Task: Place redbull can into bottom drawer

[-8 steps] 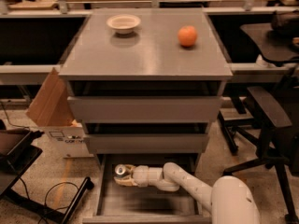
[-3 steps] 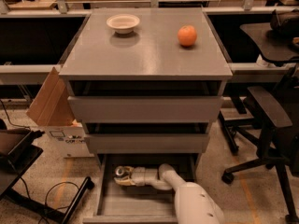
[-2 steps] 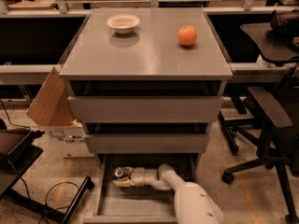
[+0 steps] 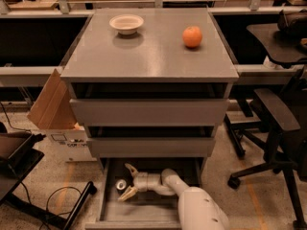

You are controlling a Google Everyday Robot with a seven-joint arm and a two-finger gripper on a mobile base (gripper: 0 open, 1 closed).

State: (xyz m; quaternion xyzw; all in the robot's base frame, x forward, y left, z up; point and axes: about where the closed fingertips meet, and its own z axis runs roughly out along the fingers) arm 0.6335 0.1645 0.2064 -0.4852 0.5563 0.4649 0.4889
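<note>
Grey cabinet [image 4: 148,56], three drawers; bottom drawer [image 4: 139,211] pulled out, upper two shut. Redbull can [image 4: 121,185] stands upright on the drawer floor at its left side, silver top facing the camera. Gripper [image 4: 123,182] inside the same drawer, fingers spread wide (nothing clasped), the can between their tips. On the cabinet top: white bowl [image 4: 126,23], orange [image 4: 192,36], well apart.

The redbull can [image 4: 121,184], its round silver top showing, sits between the widely spread jaws of the gripper [image 4: 128,181]. Both are inside the pulled-out grey bottom drawer [image 4: 144,211], towards its left rear.
</note>
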